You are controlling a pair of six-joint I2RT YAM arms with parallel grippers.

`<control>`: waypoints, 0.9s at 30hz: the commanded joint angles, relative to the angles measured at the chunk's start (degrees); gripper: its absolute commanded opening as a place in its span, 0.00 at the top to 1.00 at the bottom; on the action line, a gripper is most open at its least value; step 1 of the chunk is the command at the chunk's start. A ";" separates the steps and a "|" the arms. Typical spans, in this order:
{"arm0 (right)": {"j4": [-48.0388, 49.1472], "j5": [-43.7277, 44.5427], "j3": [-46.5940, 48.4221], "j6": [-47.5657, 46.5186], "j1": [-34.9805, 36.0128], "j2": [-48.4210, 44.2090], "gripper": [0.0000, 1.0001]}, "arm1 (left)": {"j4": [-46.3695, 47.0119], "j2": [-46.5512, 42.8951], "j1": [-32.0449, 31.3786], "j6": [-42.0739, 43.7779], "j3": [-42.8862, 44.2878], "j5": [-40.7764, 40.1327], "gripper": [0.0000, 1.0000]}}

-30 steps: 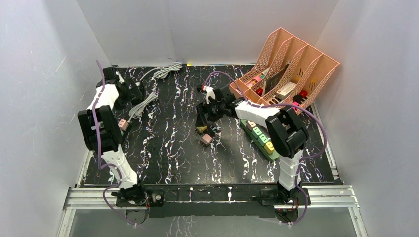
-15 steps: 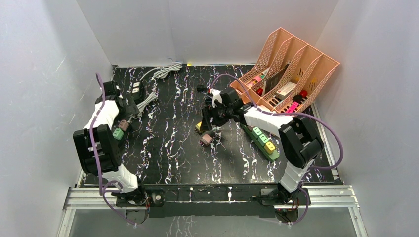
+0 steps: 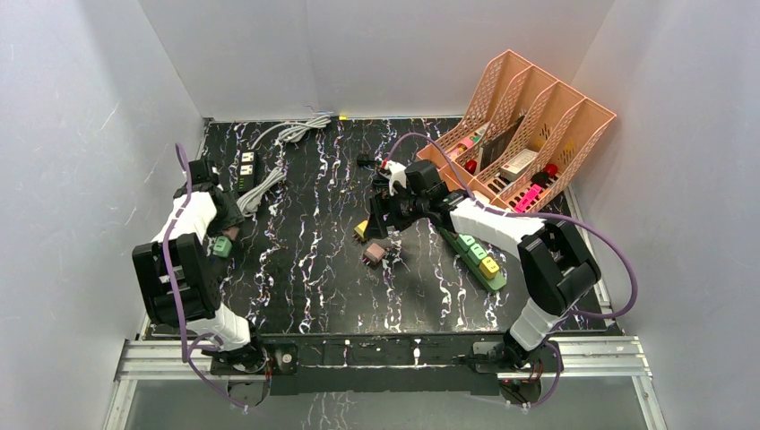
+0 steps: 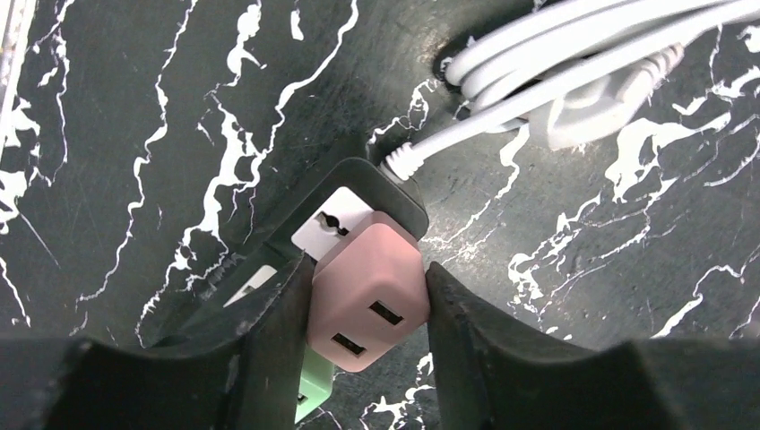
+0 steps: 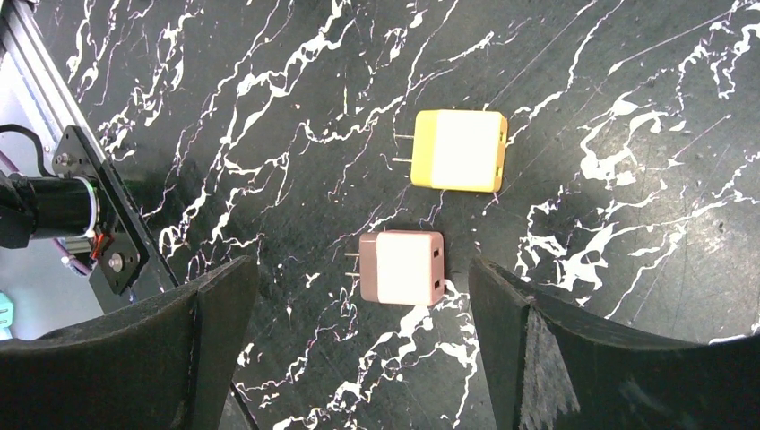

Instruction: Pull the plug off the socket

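In the left wrist view a pink plug (image 4: 367, 300) sits in a dark socket strip (image 4: 333, 224) with a white face. My left gripper (image 4: 367, 273) is shut on the plug, one finger pressed against each side. A green plug (image 4: 312, 387) sits in the strip just behind the left finger. From above, the left gripper (image 3: 221, 229) is at the table's left edge. My right gripper (image 5: 360, 273) hangs open over a loose pink plug (image 5: 401, 268) and a loose yellow plug (image 5: 459, 150) lying on the table.
A coiled white cable (image 4: 556, 81) lies beside the strip. A second black strip (image 3: 246, 165) is at the back left. A green strip (image 3: 475, 255) with plugs lies to the right. A pink file rack (image 3: 520, 116) stands at the back right.
My left gripper drew nearer along the left edge and closed from wide open onto the pink plug. The right arm shifted slightly right, jaws unchanged.
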 commanded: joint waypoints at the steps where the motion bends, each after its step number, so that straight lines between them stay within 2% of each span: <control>1: 2.43 -0.88 -0.75 -0.23 0.31 -3.04 0.05 | -1.08 -3.71 -0.20 -0.84 -1.84 2.83 0.66; 3: 2.41 -0.93 -0.76 -0.21 0.35 -3.06 0.05 | -1.08 -4.12 -0.16 -1.28 -2.45 3.82 0.80; 8: 2.34 -1.00 -0.80 -0.22 0.28 -3.16 0.05 | -1.01 -3.77 -0.36 -2.77 -3.25 9.04 1.00; 14: 3.20 0.74 -0.97 0.77 0.81 -3.37 0.06 | 0.70 -4.65 -3.62 -8.23 -1.71 14.28 1.00; 21: 4.76 3.37 -0.56 -0.33 4.62 -3.61 0.07 | 2.58 -4.58 -14.66 -18.63 3.24 10.76 1.00; 27: 5.91 3.21 0.66 0.20 5.79 -1.90 0.08 | 6.36 -3.34 -20.01 -28.33 2.94 7.76 1.00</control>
